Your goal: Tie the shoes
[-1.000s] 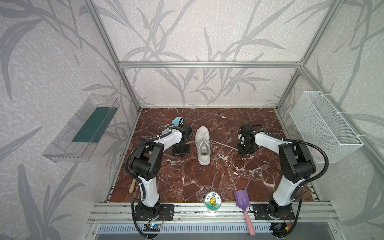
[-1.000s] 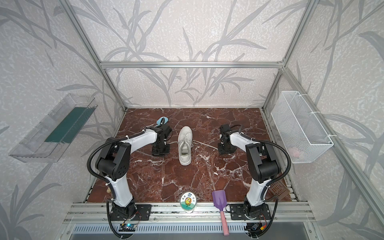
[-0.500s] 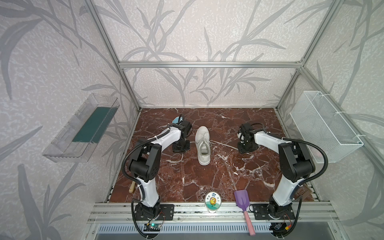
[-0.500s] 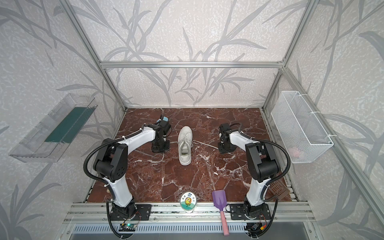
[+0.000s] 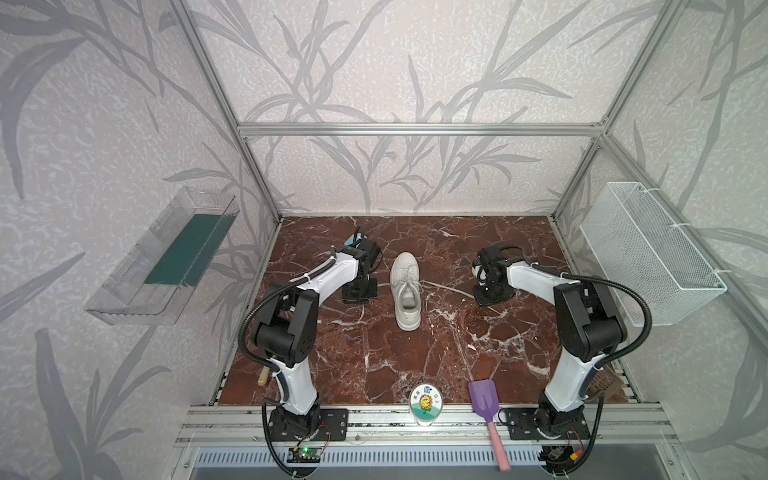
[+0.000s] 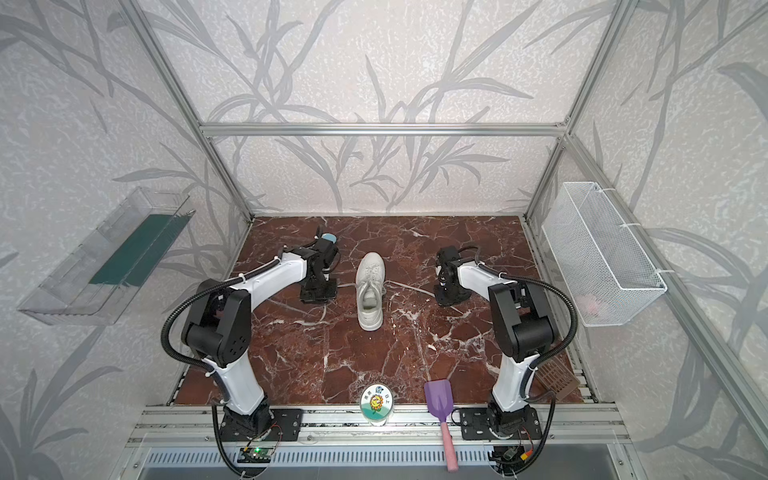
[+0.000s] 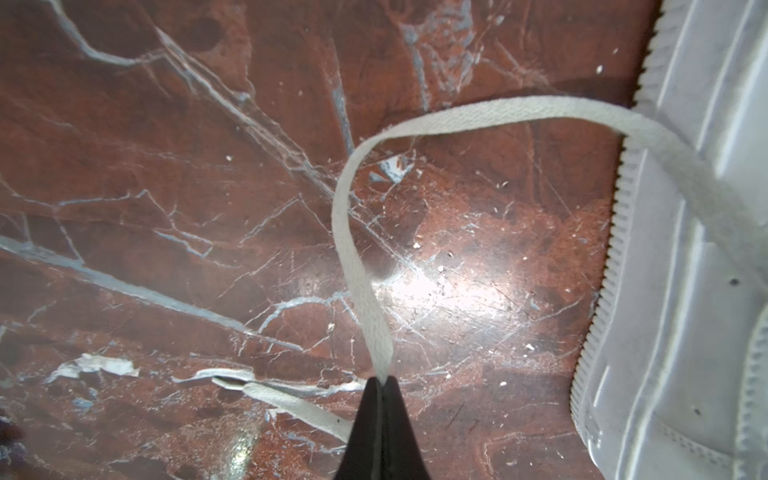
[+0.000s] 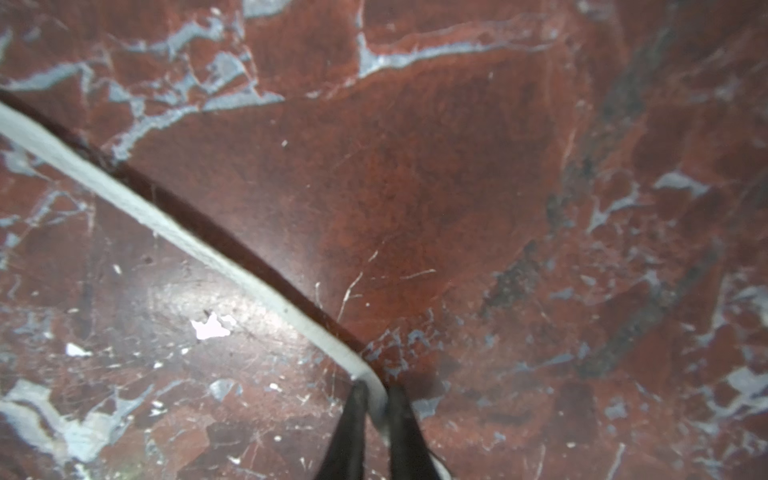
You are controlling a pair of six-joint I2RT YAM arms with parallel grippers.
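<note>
The white sneaker (image 5: pixel 406 291) lies in the middle of the red marble table (image 5: pixel 374 365), toe toward the back wall. The left fingers (image 7: pixel 368 428) are closed on the left lace (image 7: pixel 353 249), which curves back to the shoe; the right fingers (image 8: pixel 351 428) pinch the right lace (image 8: pixel 187 237) close to the table

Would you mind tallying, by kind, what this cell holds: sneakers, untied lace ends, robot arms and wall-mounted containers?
Sneaker: 1
Lace ends: 2
Robot arms: 2
Wall containers: 2
Total: 7
</note>
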